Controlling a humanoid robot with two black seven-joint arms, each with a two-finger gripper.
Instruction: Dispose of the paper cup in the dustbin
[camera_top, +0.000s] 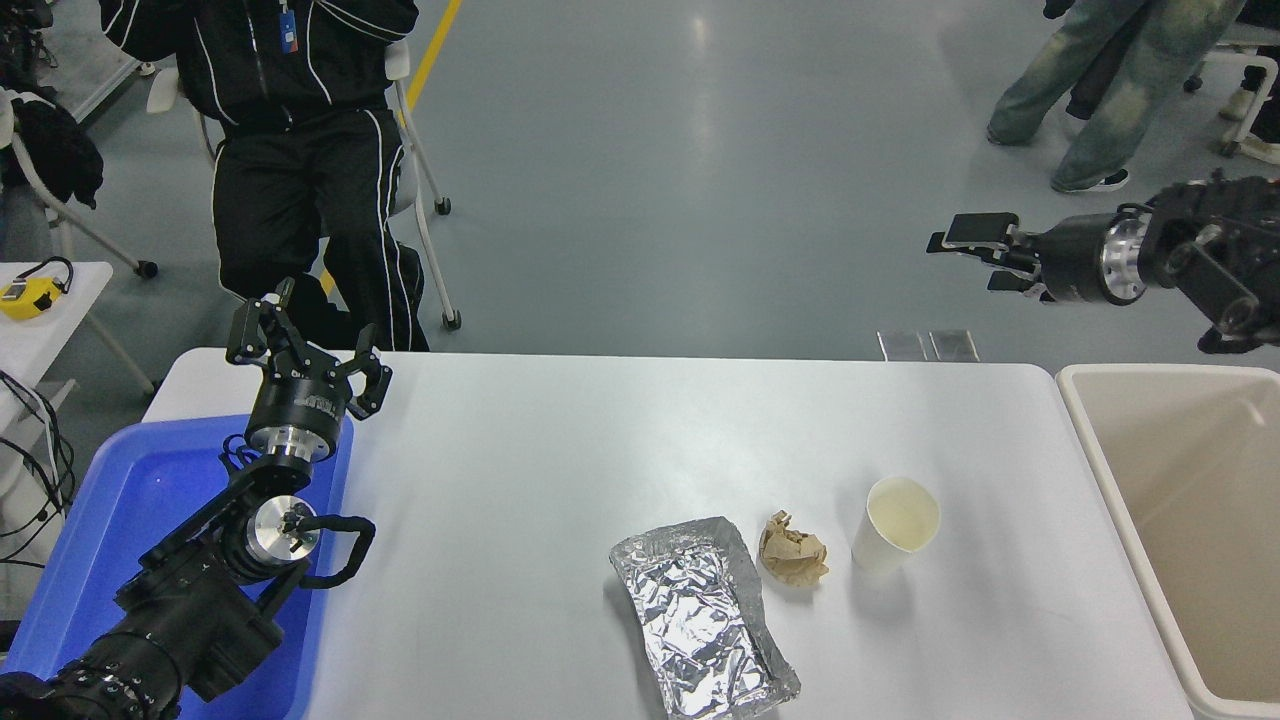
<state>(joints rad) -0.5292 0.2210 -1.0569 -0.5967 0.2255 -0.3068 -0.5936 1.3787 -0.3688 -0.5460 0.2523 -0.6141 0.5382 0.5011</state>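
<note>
A white bench (560, 470) holds the litter, with a beige dustbin (1185, 520) at its right end and a blue tray (130, 500) at its left. On the bench, left to right: a foil sheet (700, 615), a brown paper ball (792, 550) and the cup (895, 523), upright, near the ball. The right pincer (965, 256) hangs beyond the far edge, fingers spread, empty. The left pincer (305, 345) sits spread above the tray.

paper cup (897, 524) stood upright on the table (520, 520), brown paper ball (793, 549) just beside; right gripper (962, 255) hung open, well above, beyond the far edge.
</note>
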